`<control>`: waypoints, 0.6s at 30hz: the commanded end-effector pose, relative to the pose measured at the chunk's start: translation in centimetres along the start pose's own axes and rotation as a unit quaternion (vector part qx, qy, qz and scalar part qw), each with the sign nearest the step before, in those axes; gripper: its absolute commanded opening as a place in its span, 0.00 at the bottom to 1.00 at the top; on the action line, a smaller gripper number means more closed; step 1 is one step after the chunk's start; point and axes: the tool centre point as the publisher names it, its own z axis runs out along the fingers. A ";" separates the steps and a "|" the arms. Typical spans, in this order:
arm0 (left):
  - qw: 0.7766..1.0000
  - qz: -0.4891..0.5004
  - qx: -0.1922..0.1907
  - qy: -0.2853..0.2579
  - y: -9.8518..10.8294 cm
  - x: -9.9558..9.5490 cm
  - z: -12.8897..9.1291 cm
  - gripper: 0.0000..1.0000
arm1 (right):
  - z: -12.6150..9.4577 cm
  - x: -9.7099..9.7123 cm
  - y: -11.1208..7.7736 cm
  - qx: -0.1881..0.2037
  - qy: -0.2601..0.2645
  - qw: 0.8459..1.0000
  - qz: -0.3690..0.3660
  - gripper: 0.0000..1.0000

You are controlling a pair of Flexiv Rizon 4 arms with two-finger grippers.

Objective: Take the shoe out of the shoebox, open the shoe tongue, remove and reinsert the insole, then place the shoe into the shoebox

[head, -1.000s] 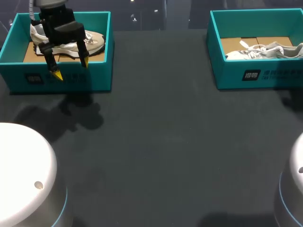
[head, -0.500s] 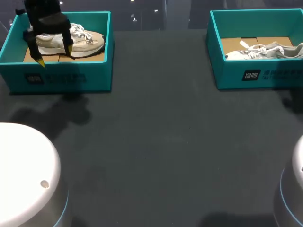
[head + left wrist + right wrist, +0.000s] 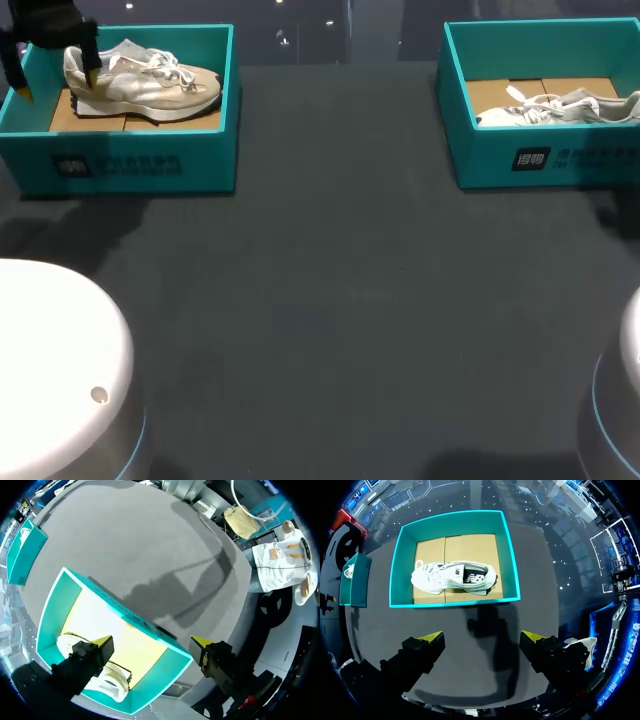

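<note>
Dark matte worktop [image 3: 340, 300] here, a soft shadow [image 3: 60, 235] lying just in front of the left shoebox [image 3: 200, 160].

Head camera looks down on the bench [image 3: 330, 300] from behind. Wrist cameras overlook its upper-left shoebox [image 3: 130, 165] and upper-right shoebox [image 3: 480, 160].

my left gripper [image 3: 58, 86] has pulled back from the front of the shoebox [image 3: 130, 165] to its far left corner, uncovering the shoe [image 3: 150, 88]
</note>
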 end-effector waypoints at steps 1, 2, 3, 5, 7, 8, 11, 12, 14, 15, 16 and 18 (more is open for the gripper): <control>0.999 0.041 0.012 0.009 6.9 -0.2 0.1 1.00 | 0.0 0.0 0.0 0.000 0.000 1.000 0.000 1.00; 0.999 0.041 0.007 0.008 8.5 -0.2 0.2 1.00 | 0.0 0.0 0.0 0.000 0.000 1.000 0.000 1.00; 0.999 0.041 0.007 0.008 8.5 -0.2 0.2 1.00 | 0.0 0.0 0.0 0.000 0.000 1.000 0.000 1.00; 0.999 0.041 0.007 0.008 8.5 -0.2 0.2 1.00 | 0.0 0.0 0.0 0.000 0.000 1.000 0.000 1.00; 0.999 0.041 0.007 0.008 8.5 -0.2 0.2 1.00 | 0.0 0.0 0.0 0.000 0.000 1.000 0.000 1.00; 0.999 0.041 0.007 0.008 8.5 -0.2 0.2 1.00 | 0.0 0.0 0.0 0.000 0.000 1.000 0.000 1.00; 0.999 0.041 0.007 0.008 8.5 -0.2 0.2 1.00 | 0.0 0.0 0.0 0.000 0.000 1.000 0.000 1.00; 0.999 0.041 0.007 0.008 8.5 -0.2 0.2 1.00 | 0.0 0.0 0.0 0.000 0.000 1.000 0.000 1.00; 0.999 0.041 0.007 0.008 8.5 -0.2 0.2 1.00 | 0.0 0.0 0.0 0.000 0.000 1.000 0.000 1.00; 0.999 0.041 0.007 0.008 8.5 -0.2 0.2 1.00 | 0.0 0.0 0.0 0.000 0.000 1.000 0.000 1.00; 0.999 0.045 0.004 0.005 9.3 -0.5 0.3 1.00 | 0.0 0.0 0.0 0.000 0.000 1.000 0.000 1.00; 0.997 0.082 0.005 -0.001 11.2 -0.9 0.6 1.00 | 0.0 0.0 0.0 0.000 0.000 1.000 0.000 1.00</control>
